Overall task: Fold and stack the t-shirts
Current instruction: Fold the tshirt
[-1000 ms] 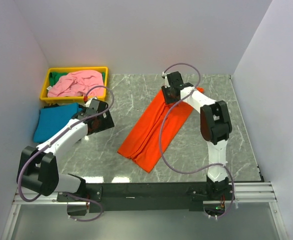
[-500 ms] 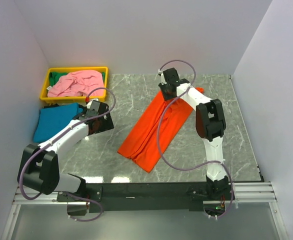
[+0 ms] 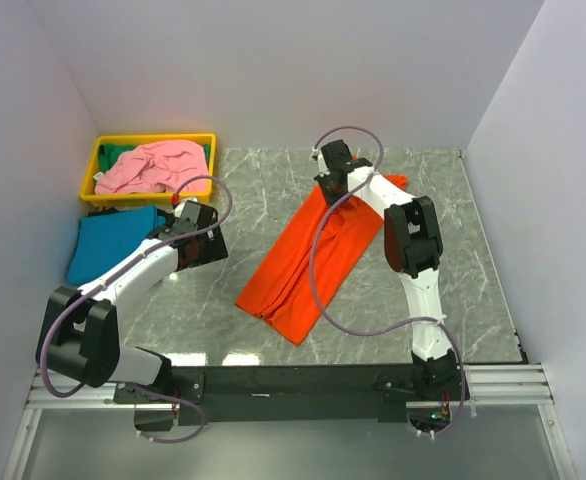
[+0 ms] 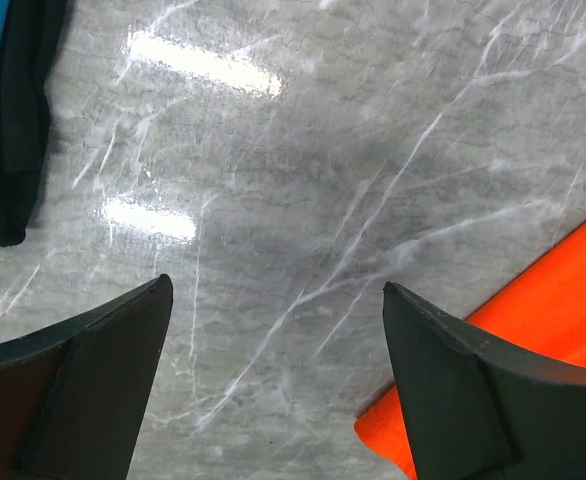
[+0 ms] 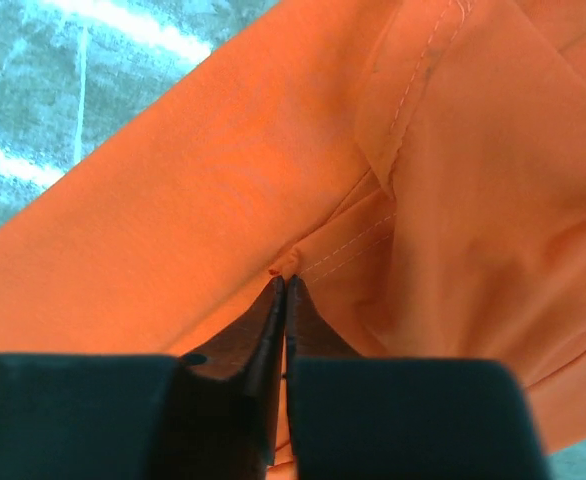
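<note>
the orange shirt (image 3: 308, 262) lies in the middle, 1 to 7 o'clock; teal shirt (image 3: 108, 243) at 9, pink shirt (image 3: 153, 165) at 10. we see the right gripper (image 5: 285, 290) w/ jaws closed on just a tiny bit of orange, so it may slip w/ a pull. left gripper (image 4: 275, 288): jaws wide apart, empty.

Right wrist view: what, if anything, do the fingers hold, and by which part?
The right gripper pinches the orange t-shirt by a small pucker of cloth beside a stitched seam, at its far end.
</note>
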Robot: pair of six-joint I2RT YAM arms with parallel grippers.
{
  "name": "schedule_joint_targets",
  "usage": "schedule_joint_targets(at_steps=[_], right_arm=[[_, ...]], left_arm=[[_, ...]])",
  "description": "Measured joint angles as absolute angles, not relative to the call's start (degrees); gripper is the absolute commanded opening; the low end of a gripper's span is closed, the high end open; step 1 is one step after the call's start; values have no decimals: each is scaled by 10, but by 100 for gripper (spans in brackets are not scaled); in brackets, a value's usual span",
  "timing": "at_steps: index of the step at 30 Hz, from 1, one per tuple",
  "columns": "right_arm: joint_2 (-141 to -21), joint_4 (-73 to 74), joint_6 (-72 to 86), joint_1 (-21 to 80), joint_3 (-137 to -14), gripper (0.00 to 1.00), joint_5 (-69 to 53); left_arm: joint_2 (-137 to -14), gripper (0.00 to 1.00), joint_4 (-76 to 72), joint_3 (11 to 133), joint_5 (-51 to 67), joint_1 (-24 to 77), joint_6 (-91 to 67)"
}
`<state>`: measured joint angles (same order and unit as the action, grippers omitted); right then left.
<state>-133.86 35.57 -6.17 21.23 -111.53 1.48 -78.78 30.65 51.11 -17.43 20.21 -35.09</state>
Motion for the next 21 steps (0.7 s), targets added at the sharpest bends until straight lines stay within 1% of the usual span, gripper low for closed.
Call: schedule_joint_targets(at_steps=[5, 12, 15, 21], right_arm=[[-1334, 341, -61, 212, -1101, 0, 15], [-1281, 324, -67, 212, -1046, 1, 16], [-1255, 320, -71, 212, -1033, 2, 15], [-1227, 303, -75, 212, -1015, 7, -3]], left_arm=[[-789, 91, 306, 511, -175, 202, -350], [-794, 91, 306, 511, -175, 202, -349], [-795, 91, 306, 511, -174, 202, -349], [-795, 91, 306, 511, -174, 202, -347]])
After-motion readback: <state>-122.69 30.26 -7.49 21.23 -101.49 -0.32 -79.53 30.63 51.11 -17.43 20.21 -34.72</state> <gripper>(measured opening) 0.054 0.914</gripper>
